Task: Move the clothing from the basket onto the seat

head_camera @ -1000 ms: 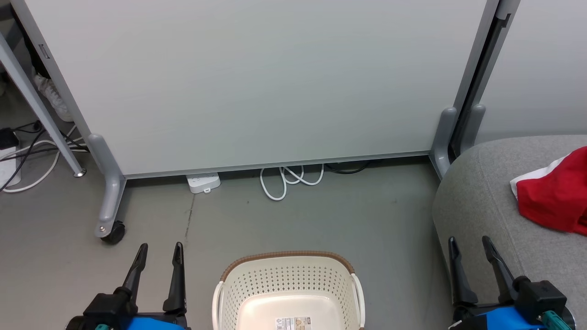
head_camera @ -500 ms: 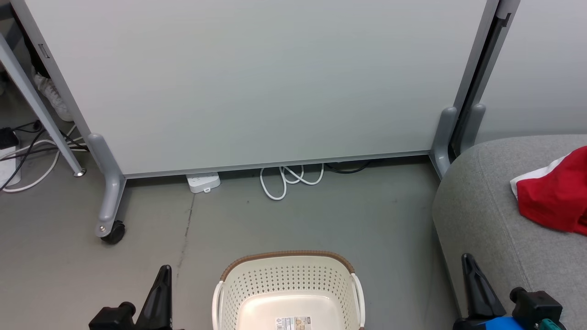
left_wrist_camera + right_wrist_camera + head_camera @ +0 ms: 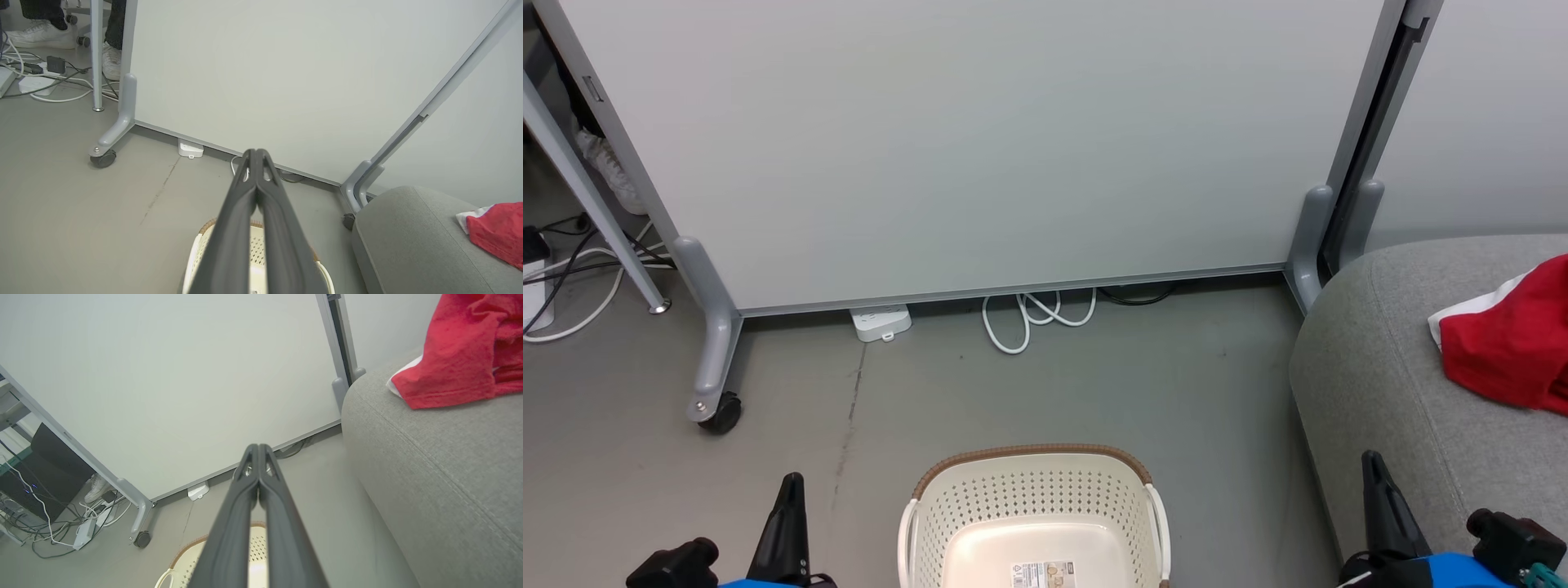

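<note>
- Cream perforated plastic basket (image 3: 1029,494), brown woven-look rim; label sticker (image 3: 1045,574) inside, print unreadably small.
- Soft red clothing (image 3: 1507,343) crumpled on rounded grey woven seat (image 3: 1380,367).
- Left gripper (image 3: 256,154), right gripper (image 3: 258,448): fingers pressed together, empty.

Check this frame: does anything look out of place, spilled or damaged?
Nothing stands out. The cream-white perforated plastic basket stands upright on the floor, its visible bottom bare but for a label; the red fabric clothing lies crumpled on the light grey upholstered seat.
</note>
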You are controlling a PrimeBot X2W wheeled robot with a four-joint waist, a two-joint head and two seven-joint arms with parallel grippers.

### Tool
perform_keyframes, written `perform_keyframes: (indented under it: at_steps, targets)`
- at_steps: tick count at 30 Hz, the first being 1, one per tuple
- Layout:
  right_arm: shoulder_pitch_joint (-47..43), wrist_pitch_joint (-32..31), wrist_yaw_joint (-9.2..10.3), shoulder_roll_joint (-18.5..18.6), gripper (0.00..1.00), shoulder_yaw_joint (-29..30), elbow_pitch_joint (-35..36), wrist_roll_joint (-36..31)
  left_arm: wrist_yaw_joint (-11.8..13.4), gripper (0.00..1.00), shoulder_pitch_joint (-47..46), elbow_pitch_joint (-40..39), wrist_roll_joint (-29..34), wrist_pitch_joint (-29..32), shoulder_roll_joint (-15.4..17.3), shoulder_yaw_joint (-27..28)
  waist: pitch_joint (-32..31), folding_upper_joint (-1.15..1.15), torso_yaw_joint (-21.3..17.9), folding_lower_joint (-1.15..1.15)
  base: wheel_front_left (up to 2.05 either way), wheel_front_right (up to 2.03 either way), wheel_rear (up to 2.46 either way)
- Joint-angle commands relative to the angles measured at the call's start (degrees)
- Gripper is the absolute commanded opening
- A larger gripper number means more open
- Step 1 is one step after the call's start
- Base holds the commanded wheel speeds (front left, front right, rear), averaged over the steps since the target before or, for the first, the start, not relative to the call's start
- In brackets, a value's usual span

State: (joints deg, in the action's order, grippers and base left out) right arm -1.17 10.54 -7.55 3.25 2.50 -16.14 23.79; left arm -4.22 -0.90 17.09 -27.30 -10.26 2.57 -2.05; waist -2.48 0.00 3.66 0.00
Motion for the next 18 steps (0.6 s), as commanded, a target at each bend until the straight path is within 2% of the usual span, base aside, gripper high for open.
perform_keyframes:
  at_steps: [1, 18]
  targets:
    - [1.8, -0.5, 0.03, 0.0, 0.0, 0.4, 1.1, 2.6, -0.4, 0.0, -1.7, -1.1, -2.4, 0.5, 0.2, 0.6, 0.0, 0.0, 0.0, 0.0, 0.0, 0.0, 0.0]
    - [3.3, -4.4, 0.04, -0.1, 0.0, 1.2, 1.5, 18.1, -1.1, 0.0, -2.7, -1.7, -17.1, 4.3, 0.2, 2.5, 0.5, 0.0, -0.6, 0.0, 0.0, 0.0, 0.0]
